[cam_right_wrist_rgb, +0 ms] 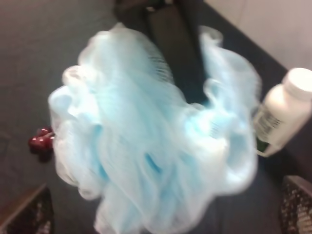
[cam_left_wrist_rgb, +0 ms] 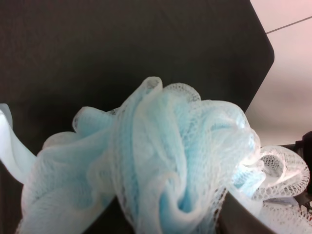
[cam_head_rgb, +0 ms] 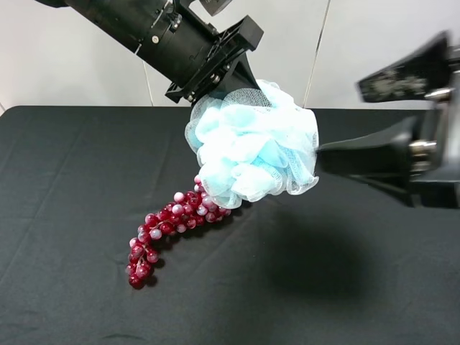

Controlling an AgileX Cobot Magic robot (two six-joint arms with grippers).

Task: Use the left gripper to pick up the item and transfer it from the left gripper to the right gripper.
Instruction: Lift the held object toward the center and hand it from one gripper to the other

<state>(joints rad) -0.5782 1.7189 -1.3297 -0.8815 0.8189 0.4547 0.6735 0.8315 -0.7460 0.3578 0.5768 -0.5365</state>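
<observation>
Probably aloft: ruffled pale-blue mesh puff [cam_head_rgb: 253,147].

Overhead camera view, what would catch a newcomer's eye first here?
The fluffy blue-and-white bath puff stands out first, held in mid-air above the black table by the left gripper. The right gripper stands open at the puff's right side. Below the puff, a dark red grape bunch lies on the table.

High cam looks down over the black table [cam_head_rgb: 72,287], puff [cam_head_rgb: 251,144] near 12 o'clock and grapes [cam_head_rgb: 169,226] at 8, while both wrist cams sit super close on that same puff, right one catching the grapes too.
</observation>
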